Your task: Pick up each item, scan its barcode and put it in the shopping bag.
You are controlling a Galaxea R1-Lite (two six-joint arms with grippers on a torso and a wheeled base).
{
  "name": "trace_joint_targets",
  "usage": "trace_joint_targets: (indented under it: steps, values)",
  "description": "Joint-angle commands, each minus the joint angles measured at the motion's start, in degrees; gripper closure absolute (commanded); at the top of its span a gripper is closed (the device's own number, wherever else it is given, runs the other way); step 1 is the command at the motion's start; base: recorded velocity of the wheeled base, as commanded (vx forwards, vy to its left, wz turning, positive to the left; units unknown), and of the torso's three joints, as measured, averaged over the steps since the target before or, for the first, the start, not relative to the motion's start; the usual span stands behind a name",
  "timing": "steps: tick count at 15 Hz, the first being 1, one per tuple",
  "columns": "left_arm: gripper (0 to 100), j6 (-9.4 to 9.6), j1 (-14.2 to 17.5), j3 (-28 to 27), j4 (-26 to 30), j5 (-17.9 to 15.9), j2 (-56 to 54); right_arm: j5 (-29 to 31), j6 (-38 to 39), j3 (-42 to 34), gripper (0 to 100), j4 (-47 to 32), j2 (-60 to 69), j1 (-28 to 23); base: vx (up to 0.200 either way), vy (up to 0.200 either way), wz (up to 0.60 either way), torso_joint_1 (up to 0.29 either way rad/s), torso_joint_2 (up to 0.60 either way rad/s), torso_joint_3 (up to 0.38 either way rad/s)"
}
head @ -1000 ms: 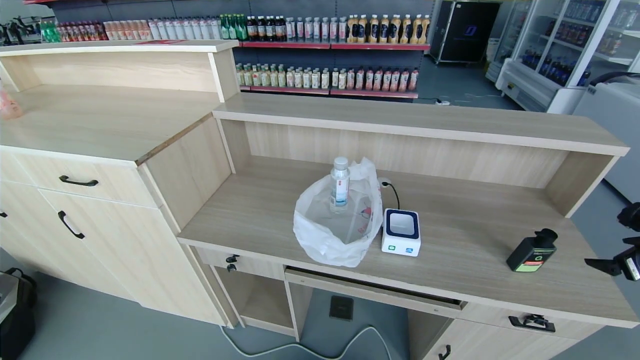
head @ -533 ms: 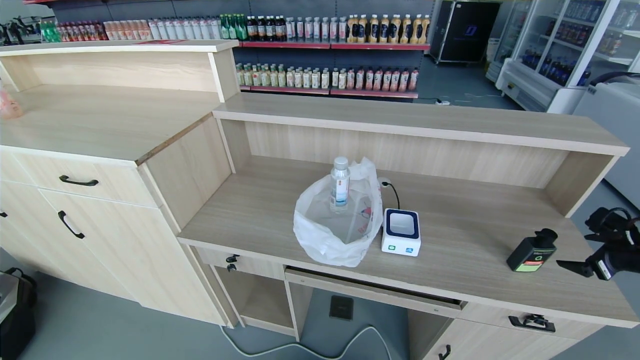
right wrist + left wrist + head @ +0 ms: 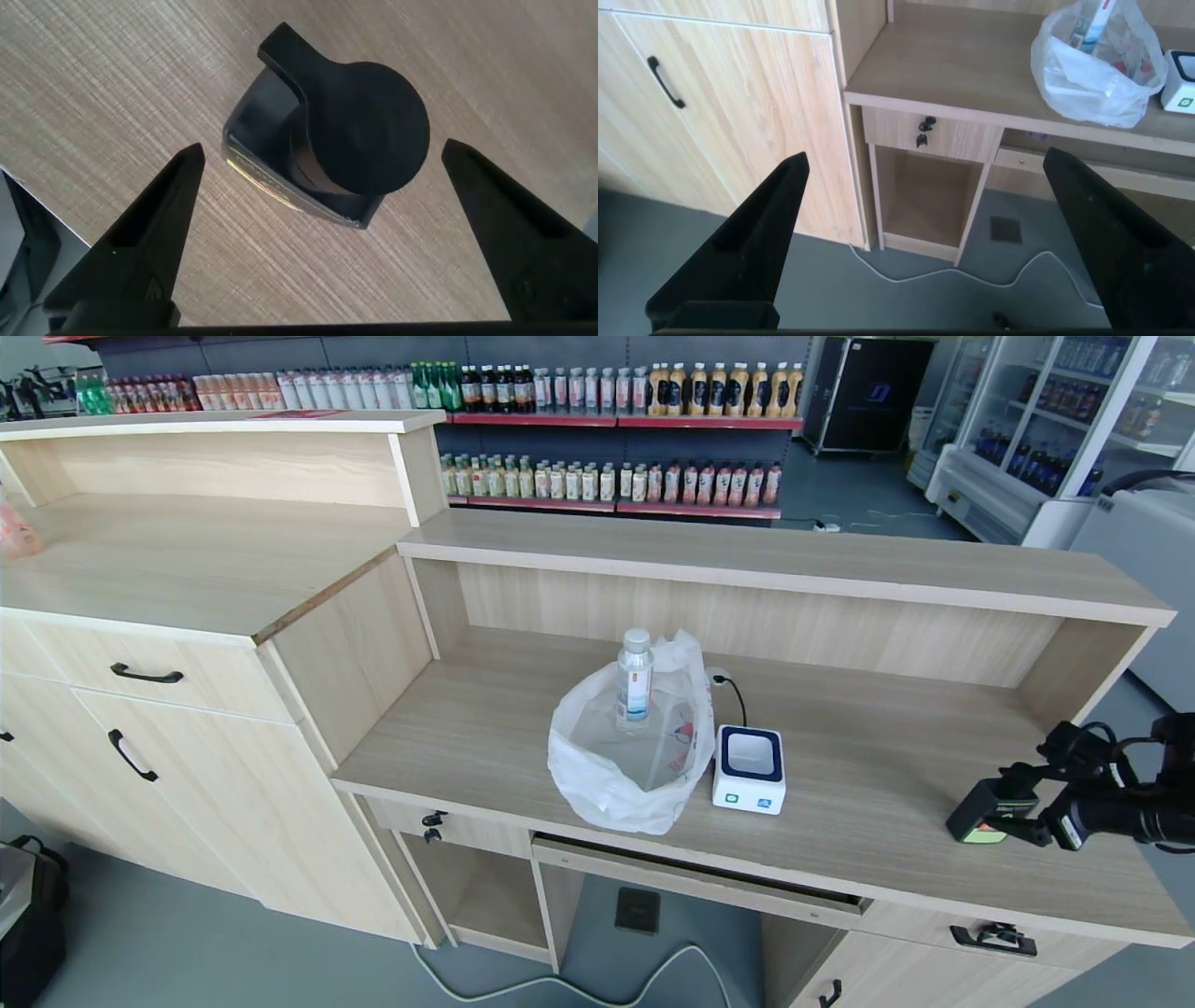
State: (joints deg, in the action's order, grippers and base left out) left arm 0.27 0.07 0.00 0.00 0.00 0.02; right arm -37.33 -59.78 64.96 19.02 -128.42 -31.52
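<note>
Worktop [image 3: 887, 747] of pale wood carries all the task's things. A white plastic shopping bag [image 3: 611, 761] sits open near its middle, and a clear water bottle [image 3: 635, 683] with a white cap stands upright inside it. Just beside the bag, at its 3 o'clock, is a small white scanner [image 3: 749, 768] with a dark window on top. A black cable [image 3: 735, 695] runs from the scanner toward 12 o'clock.

Well apart from the scanner, at its 3 o'clock and near the worktop's front edge, stands a dark bottle [image 3: 980, 807] with a green and red label. The right pincer [image 3: 1016, 803] is at this bottle, wide open, with one finger on each side of it. In the right wrist view the dark bottle [image 3: 360, 126] shows its round black cap from above. The right pincer [image 3: 322, 154] straddles it there, with bare worktop [image 3: 93, 84] visible between each finger and the bottle, so nothing is gripped.

The left pincer [image 3: 924, 163] is also wide open and holds nothing. It hangs high over the grey floor [image 3: 785, 280] in front of the counter. From there the shopping bag [image 3: 1092, 70] and the scanner [image 3: 1181, 79] show farther off, on the worktop.
</note>
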Motion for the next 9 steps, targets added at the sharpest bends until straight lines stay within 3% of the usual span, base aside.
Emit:
trace_joint_targets:
  steps: [1, 9]
  values:
    - [0, 0.00, 0.0, 0.0, 0.0, 0.0, 0.0, 0.0, -0.2, 0.9, 0, 0.1, -1.3, 1.0, 0.000, 0.000, 0.00, 0.000, 0.00, 0.000]
    - [0, 0.00, 0.0, 0.0, 0.0, 0.0, 0.0, 0.0, -0.2, 4.9, 0, 0.1, -5.3, 5.7, 0.000, 0.000, 0.00, 0.000, 0.00, 0.000]
